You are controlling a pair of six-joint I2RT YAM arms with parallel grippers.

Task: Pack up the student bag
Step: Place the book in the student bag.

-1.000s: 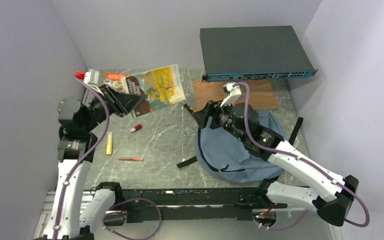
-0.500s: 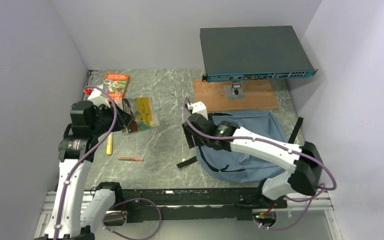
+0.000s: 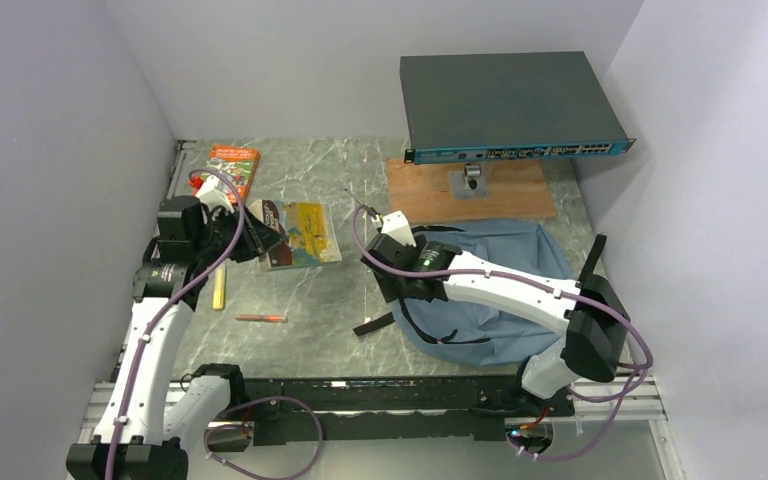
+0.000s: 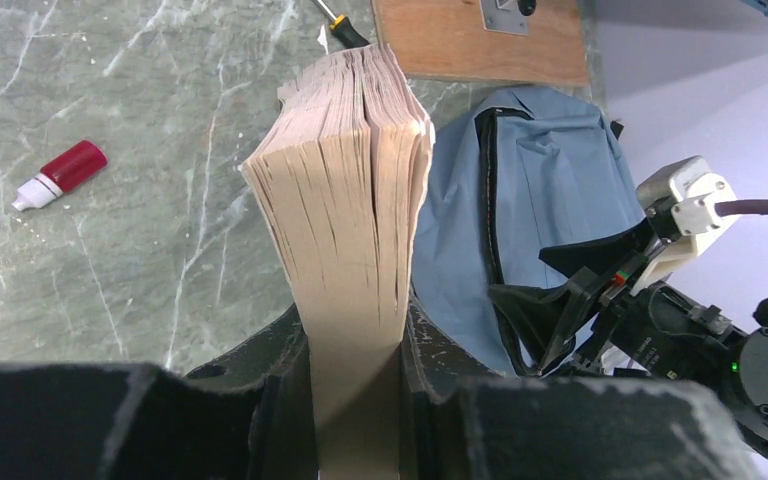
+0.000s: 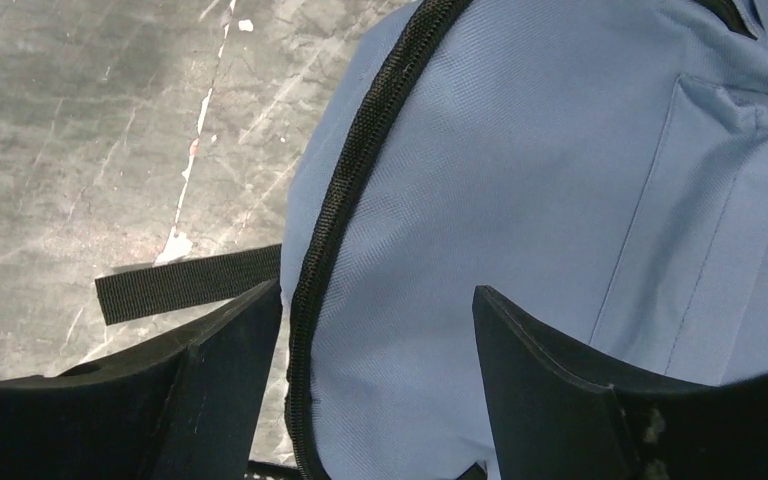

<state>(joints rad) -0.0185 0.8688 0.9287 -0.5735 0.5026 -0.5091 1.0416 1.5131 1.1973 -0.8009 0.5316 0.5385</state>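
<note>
Read the top view as a dial, with the arm bases at 6 o'clock. The student bag (image 3: 495, 300) lies flat on the grey marble desk (image 3: 340, 300), at about 4 o'clock from the desk's middle. Its blue-grey fabric is slack and a black strap (image 5: 185, 285) trails out from its 9 o'clock edge.

The right hand (image 5: 378, 295) hangs over that same edge with its fingers spread wide. They straddle the black zipper trim (image 5: 345, 215) and hold nothing. Whether the fingers touch the fabric cannot be told.

The left hand (image 4: 355, 345) grips a thick paperback book (image 3: 298, 233). It holds the book above the desk at about 9 o'clock from the bag, well apart from it. In the left wrist view the fanned page edges face the camera.

At 12 o'clock from the bag a wooden board (image 3: 505, 195) lies on the desk, with a dark network switch (image 3: 505, 100) raised over it on a small stand. An orange book (image 3: 232, 163) lies flat at about 11 o'clock on the desk.

A yellow marker (image 3: 219, 287) and a red pen (image 3: 261, 318) lie at about 8 o'clock, near the left arm. The left wrist view also shows a small white-capped red bottle (image 4: 60, 175) on the marble, and a screwdriver (image 4: 338, 22) near the board's corner.
</note>
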